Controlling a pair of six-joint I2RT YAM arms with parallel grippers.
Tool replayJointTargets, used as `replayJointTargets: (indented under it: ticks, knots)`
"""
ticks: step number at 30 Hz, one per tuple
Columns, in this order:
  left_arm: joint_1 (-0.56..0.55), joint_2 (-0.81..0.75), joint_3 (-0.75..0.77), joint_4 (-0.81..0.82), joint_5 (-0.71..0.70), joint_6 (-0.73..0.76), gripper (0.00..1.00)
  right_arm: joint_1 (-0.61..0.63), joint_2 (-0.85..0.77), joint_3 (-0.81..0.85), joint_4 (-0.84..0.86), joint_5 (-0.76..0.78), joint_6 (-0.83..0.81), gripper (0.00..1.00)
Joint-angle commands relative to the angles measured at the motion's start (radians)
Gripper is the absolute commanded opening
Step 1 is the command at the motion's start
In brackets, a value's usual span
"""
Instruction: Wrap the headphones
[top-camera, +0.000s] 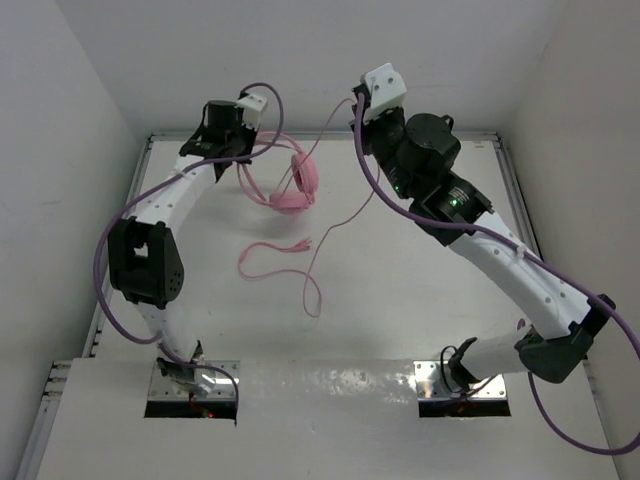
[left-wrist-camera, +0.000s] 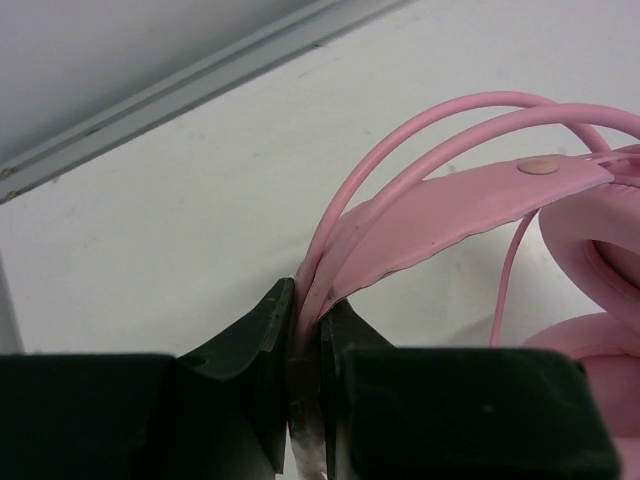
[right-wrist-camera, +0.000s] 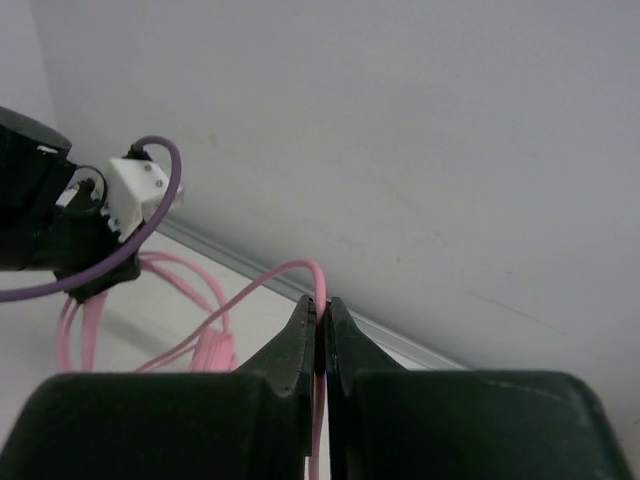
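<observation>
1. The white table (top-camera: 400, 300) fills the top view, with pale walls (top-camera: 60, 120) rising at its 9, 12 and 3 o'clock sides.
2. The right arm (top-camera: 500, 260) reaches from its base at 5 o'clock up to the far edge near 12 to 1 o'clock, trailing a purple cable (top-camera: 570, 440).
3. The left arm (top-camera: 150, 210) runs from 7 o'clock up the left side and bends in toward 11 o'clock.
4. The headphones (top-camera: 298, 185) are at about 11 o'clock of the table's middle, both earcups together and the headband (left-wrist-camera: 450, 215) arching off toward the left arm.
5. The left gripper (left-wrist-camera: 305, 335) is pinched narrow on the middle of the headband, with both fingers pressing its thin pink bands.
6. The right gripper (right-wrist-camera: 320, 330) is closed nearly to nothing on the cord (top-camera: 345, 215), which passes up between its fingertips.
7. From the right gripper the cord drops toward the table's middle and loops out toward 6 o'clock. It then doubles back toward 9 o'clock.
8. The cord's plug end (top-camera: 300, 245) lies on the table just below the earcups, apart from both grippers.
</observation>
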Motion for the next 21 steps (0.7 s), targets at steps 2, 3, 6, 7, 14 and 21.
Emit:
replayJointTargets:
  ticks: [2, 3, 6, 7, 14, 21]
  knots:
    - [-0.074, -0.074, 0.063, -0.121, 0.202, 0.043, 0.0, -0.063, 0.019, 0.031, 0.025, 0.044, -0.068, 0.0]
    - [-0.08, -0.075, 0.078, -0.141, 0.232, 0.03, 0.0, -0.124, 0.019, 0.023, 0.023, 0.039, -0.046, 0.0]
    - [-0.092, -0.081, 0.145, -0.236, 0.26, 0.042, 0.0, -0.259, 0.025, -0.003, 0.008, -0.027, 0.061, 0.0]
    - [-0.107, -0.086, 0.159, -0.258, 0.266, 0.057, 0.0, -0.281, 0.029, -0.006, 0.005, -0.041, 0.078, 0.0]
    - [-0.14, -0.138, 0.268, -0.431, 0.424, 0.014, 0.0, -0.401, 0.077, -0.05, -0.008, -0.148, 0.247, 0.0]
    - [-0.135, -0.137, 0.483, -0.441, 0.676, -0.33, 0.0, -0.433, 0.129, -0.185, 0.035, -0.495, 0.281, 0.0]
